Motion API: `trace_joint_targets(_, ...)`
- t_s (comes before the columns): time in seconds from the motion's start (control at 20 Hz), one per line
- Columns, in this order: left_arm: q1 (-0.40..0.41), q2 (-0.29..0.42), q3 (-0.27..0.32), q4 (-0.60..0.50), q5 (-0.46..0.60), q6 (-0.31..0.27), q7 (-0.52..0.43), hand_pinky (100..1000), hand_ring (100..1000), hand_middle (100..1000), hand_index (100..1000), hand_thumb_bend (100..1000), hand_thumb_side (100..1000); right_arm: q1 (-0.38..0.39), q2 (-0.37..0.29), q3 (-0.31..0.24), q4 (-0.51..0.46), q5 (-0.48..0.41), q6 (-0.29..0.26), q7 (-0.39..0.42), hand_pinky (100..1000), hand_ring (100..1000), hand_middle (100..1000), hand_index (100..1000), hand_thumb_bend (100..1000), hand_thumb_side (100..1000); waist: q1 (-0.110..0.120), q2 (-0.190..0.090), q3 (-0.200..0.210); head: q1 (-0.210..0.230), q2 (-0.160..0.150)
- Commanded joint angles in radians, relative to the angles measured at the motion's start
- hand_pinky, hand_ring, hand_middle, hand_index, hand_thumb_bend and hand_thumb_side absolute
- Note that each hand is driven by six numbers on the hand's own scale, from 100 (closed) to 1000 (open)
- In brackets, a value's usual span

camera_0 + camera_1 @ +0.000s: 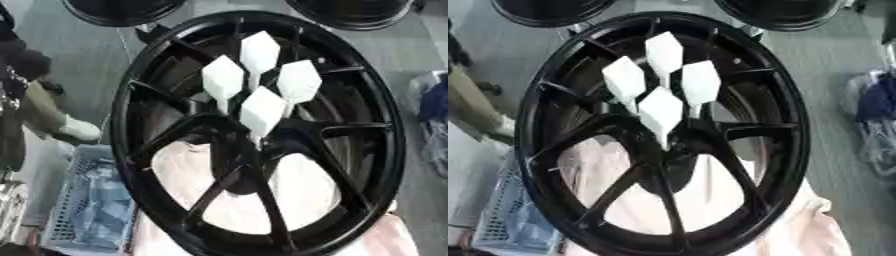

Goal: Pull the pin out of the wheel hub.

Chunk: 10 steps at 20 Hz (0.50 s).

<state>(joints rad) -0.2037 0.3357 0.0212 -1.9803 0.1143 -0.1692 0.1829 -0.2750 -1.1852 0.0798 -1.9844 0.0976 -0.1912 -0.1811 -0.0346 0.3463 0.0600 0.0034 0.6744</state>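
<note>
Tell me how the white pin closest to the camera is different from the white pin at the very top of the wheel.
The nearest white pin sits lowest in the cluster, close to the hub centre of the black wheel; the top white pin stands highest, toward the far rim. The nearest pin partly covers the others; the top pin is partly hidden below. Both are white, diamond-shaped heads on thin stems, still in the wheel.

Soft, even overhead light fills both views, with no hard shadows. The four white pins [255,85] glare almost featureless, while the black wheel hub [535,100] shows faint grey sheen. Everything looks slightly blurred, edges most.
</note>
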Motion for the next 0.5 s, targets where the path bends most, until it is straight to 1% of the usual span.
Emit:
trace_joint_targets(0.05,-0.011,0.026,-0.003,-0.020,-0.001,0.000,-0.006,793,716,625,762,100,729,-0.018,-0.113,0.010,-0.016,0.026,-0.001,0.050,766,826,760,786,100,236,-0.001,-0.011,0.005,-0.011,-0.016)
trace_joint_targets(0.25,-0.014,0.029,-0.007,-0.020,0.001,0.000,-0.009,793,716,625,762,100,730,-0.040,-0.155,0.037,-0.016,0.017,-0.007,0.116,778,832,766,795,100,259,-0.008,-0.009,0.015,-0.019,-0.022)
trace_joint_targets(0.5,-0.015,0.032,-0.010,-0.020,0.002,0.001,-0.012,793,715,624,762,100,731,-0.076,-0.177,0.069,-0.016,0.005,-0.009,0.199,783,835,769,799,100,285,-0.012,-0.006,0.021,-0.034,-0.023)
